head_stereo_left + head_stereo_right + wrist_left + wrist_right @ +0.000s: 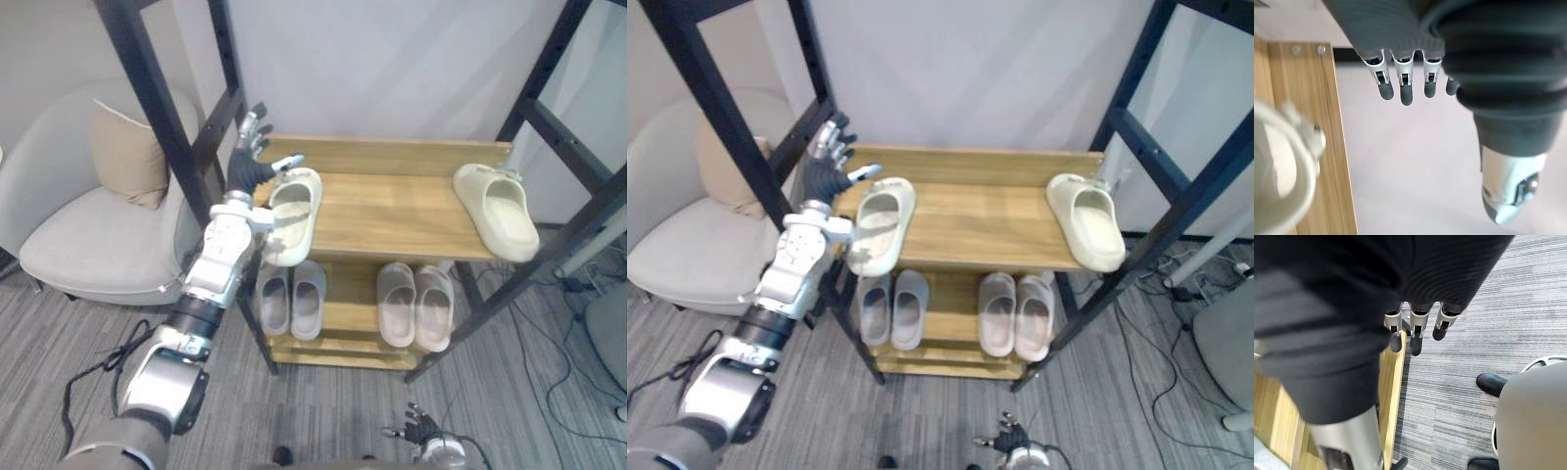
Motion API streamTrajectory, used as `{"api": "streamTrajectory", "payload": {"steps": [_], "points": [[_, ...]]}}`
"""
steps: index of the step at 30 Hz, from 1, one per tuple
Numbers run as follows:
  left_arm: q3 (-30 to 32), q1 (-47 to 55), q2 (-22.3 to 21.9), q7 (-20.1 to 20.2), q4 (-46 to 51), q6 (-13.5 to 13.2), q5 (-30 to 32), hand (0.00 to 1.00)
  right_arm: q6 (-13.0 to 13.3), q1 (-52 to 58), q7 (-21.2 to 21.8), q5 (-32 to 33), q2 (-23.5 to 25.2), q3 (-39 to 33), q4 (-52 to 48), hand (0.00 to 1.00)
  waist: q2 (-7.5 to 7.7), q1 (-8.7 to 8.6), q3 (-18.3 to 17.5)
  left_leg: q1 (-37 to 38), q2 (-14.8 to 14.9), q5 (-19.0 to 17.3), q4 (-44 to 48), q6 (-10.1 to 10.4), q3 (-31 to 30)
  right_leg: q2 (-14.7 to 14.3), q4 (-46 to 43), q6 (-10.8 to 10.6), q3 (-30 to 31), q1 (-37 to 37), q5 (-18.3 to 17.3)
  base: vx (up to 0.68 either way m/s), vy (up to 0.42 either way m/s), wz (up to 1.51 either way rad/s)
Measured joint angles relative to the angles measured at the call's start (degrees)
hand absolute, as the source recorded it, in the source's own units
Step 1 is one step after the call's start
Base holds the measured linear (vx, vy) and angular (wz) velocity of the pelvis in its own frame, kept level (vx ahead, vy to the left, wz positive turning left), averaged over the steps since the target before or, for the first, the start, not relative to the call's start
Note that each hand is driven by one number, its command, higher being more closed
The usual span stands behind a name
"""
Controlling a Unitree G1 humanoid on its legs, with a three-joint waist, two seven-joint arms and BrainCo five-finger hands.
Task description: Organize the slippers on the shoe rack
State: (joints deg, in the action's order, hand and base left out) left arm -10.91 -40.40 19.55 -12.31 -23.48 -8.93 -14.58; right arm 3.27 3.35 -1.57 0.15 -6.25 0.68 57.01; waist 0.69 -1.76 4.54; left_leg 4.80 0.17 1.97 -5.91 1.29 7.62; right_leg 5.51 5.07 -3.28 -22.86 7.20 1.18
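Down at six o'clock the right hand [421, 428] hangs loose-fingered above the carpet [323, 411]. At ten o'clock the left hand [247, 157] spreads straight fingers beside a cream slipper [292, 215] overhanging the shoe rack [392, 196] top's front edge. At two o'clock lies the second cream slipper [497, 209].

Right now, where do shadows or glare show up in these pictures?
Left eye view: the top shelf shades the grey slipper pair and the beige slipper pair beneath it, dimmer than the right-side cream slipper on top. Left wrist view: a bright glint sits on the thumb of the left hand.
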Motion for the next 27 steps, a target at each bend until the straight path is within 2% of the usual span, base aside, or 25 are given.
{"api": "streamTrajectory", "payload": {"steps": [12, 18, 27], "points": [[0.25, -5.85, 1.26, 0.05, -7.66, 1.17, 2.21, 0.0, 0.08, -0.1, 0.5, 0.22, 0.05, -0.04, -0.21, 0.0, -0.22, -0.55, 1.27, -0.79, 0.22, 0.01, -0.01, 0.0, 0.74, -0.17, -0.01, 0.64, 1.07, -1.21, -0.22, 0.0, 0.004, -0.03], [0.3, -7.04, 1.34, 0.06, -10.67, 2.12, 3.41, 0.0, 0.09, 0.04, 0.5, 1.07, 0.05, -0.27, -1.66, 0.0, -0.42, -1.43, 1.97, -1.8, 0.25, -0.03, 0.0, 0.05, 1.01, -0.22, -0.02, 0.62, 1.35, -2.3, -0.19, 0.01, 0.007, -0.02], [0.5, -8.68, 1.44, 0.03, -14.87, 3.34, 6.02, 0.0, 0.16, -0.11, 0.49, 1.1, 0.05, -0.4, -2.1, 0.0, -0.57, -1.54, 3.04, -2.25, 0.28, -0.03, 0.01, 0.06, 1.17, -0.3, -0.05, 0.8, 1.57, -2.51, 0.06, 0.02, 0.003, -0.01]]}}
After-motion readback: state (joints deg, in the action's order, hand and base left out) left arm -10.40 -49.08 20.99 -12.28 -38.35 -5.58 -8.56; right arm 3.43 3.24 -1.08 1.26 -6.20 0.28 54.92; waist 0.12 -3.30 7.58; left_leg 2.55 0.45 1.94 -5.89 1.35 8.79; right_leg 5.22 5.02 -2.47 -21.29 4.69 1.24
